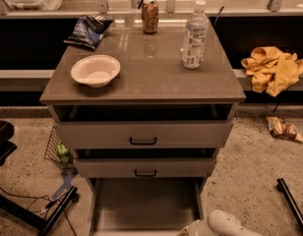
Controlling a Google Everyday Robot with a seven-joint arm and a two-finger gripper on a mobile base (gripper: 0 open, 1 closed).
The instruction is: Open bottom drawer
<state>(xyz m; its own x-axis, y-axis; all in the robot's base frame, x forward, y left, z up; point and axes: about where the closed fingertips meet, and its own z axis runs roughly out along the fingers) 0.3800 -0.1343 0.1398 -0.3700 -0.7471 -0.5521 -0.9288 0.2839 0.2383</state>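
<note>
The grey cabinet (141, 85) has three drawers. The top drawer front (92, 134) and the middle drawer front (102, 167) each show a small black bar handle and stand slightly out. The bottom drawer (141, 203) is pulled far out, so I look down onto its empty grey floor. Its front and handle are cut off by the lower frame edge. My gripper (190, 229) is at the very bottom edge, at the drawer's front right corner. The pale arm (225, 224) reaches in from the lower right.
On the cabinet top stand a white bowl (95, 70), a chips bag (87, 29), a can (150, 16) and a water bottle (194, 36). A yellow cloth (273, 69) lies on the right ledge. On the floor are a wrapper (284, 129), a black bar (291, 203) and a wire basket (58, 149).
</note>
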